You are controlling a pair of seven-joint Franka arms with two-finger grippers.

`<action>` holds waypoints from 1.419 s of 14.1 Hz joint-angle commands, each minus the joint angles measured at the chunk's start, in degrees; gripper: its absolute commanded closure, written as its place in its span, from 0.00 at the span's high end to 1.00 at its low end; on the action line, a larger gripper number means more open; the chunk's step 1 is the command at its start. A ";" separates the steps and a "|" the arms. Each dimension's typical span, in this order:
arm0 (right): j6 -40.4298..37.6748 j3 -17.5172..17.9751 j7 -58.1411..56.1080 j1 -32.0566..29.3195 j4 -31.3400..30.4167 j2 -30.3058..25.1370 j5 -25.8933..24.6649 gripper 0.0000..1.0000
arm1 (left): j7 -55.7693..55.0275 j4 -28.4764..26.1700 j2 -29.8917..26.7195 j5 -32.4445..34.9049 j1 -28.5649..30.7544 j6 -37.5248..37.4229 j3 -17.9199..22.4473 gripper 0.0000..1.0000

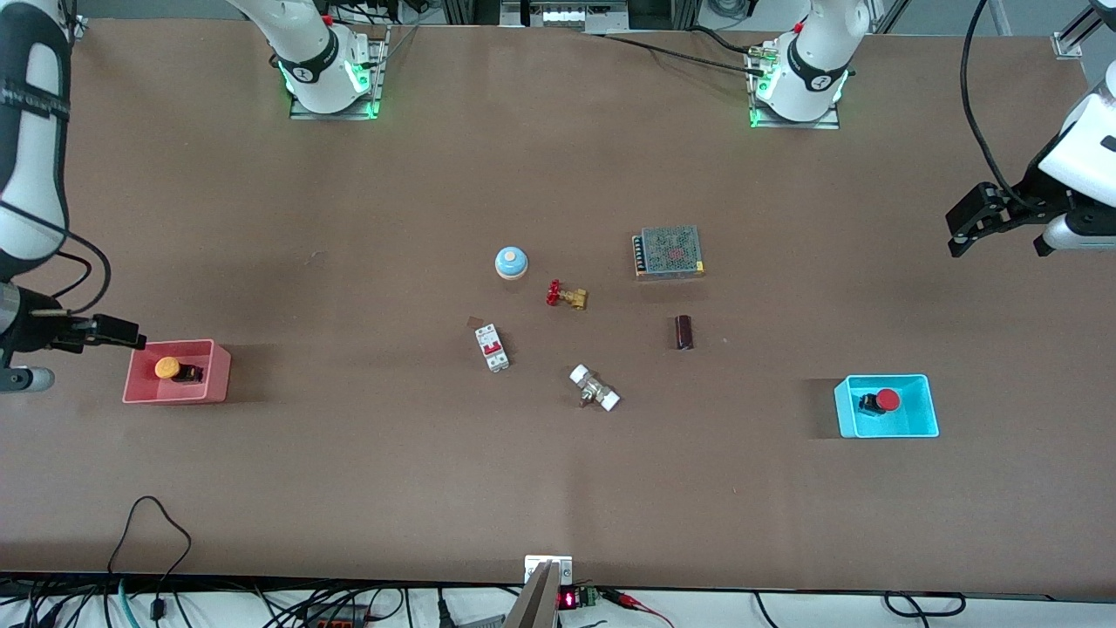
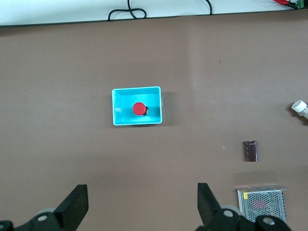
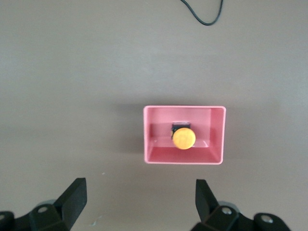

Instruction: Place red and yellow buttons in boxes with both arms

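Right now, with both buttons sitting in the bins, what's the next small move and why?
Probably just park both arms: the red button lies in the cyan bin, the yellow button in the pink bin, and the left gripper and right gripper are open and empty.

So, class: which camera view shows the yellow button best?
The right wrist view: it looks straight down on the yellow button in the pink box, large and unblocked. The front view shows the button small, in that box at the right arm's end of the table. The left wrist view does not show it.
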 commanded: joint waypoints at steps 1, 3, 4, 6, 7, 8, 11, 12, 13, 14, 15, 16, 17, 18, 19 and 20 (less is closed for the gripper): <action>-1.58 0.11 2.52 2.22 -1.51 -3.17 0.95 1.00 | 1.93 0.50 -0.68 -1.38 -4.65 -1.43 5.26 1.00; -2.46 0.02 4.90 3.62 -1.51 -3.79 1.21 1.00 | 2.02 0.50 -0.68 -3.04 -4.21 -1.43 5.35 1.00; -2.64 0.11 5.34 4.24 -1.51 -4.48 1.13 1.00 | 2.11 0.50 -0.59 -3.66 -3.86 -1.52 5.35 1.00; -3.77 -0.07 5.52 5.73 -1.51 -5.98 1.04 1.00 | 3.33 0.50 -0.42 -3.67 -3.77 -3.52 5.35 1.00; -5.18 -0.16 6.13 5.82 -1.43 -6.16 1.04 1.00 | 4.82 0.50 -0.41 -3.75 -3.77 -4.32 5.44 1.00; -6.23 0.10 7.09 5.74 -1.43 -7.64 1.04 1.00 | 5.18 0.50 -0.41 -4.02 -3.77 -4.76 5.87 1.00; -7.38 5.97 11.92 2.68 -1.77 -11.51 -2.28 1.00 | 5.10 0.59 -0.50 -4.37 -4.38 -4.94 6.40 1.00; -7.56 8.52 13.59 1.01 -2.21 -12.74 -3.61 1.00 | 5.18 0.59 -0.50 -4.46 -4.65 -5.21 7.01 1.00; -8.61 10.11 15.09 0.03 -2.22 -13.45 -3.79 1.00 | 5.27 0.59 -0.50 -4.46 -4.74 -5.21 7.02 1.00; -10.36 10.39 16.15 -0.32 -1.78 -13.54 -3.88 1.00 | 5.27 0.59 -0.50 -4.46 -4.82 -5.21 7.02 1.00; -11.25 10.04 16.59 -0.33 -1.60 -13.63 -3.88 1.00 | 5.27 0.50 -0.50 -4.46 -5.26 -5.21 7.37 1.00; -11.60 9.43 16.42 -0.50 -1.60 -14.07 -3.97 1.00 | 5.27 0.50 -0.59 -4.46 -5.35 -5.30 7.37 1.00; -12.56 8.90 16.42 -0.50 -1.60 -14.85 -4.93 1.00 | 5.27 0.59 -0.59 -4.46 -5.35 -5.30 7.37 1.00; -14.14 8.81 16.59 -0.42 -1.60 -15.99 -6.07 1.00 | 5.27 0.59 -0.59 -4.46 -5.35 -5.30 7.37 1.00; -15.29 8.89 16.25 -0.42 -1.69 -17.40 -7.30 1.00 | 5.27 0.59 -0.68 -4.46 -5.26 -5.30 7.37 1.00; -16.34 8.90 15.90 -0.42 -1.78 -18.28 -8.62 1.00 | 5.27 0.59 -0.68 -4.46 -5.18 -5.30 7.37 1.00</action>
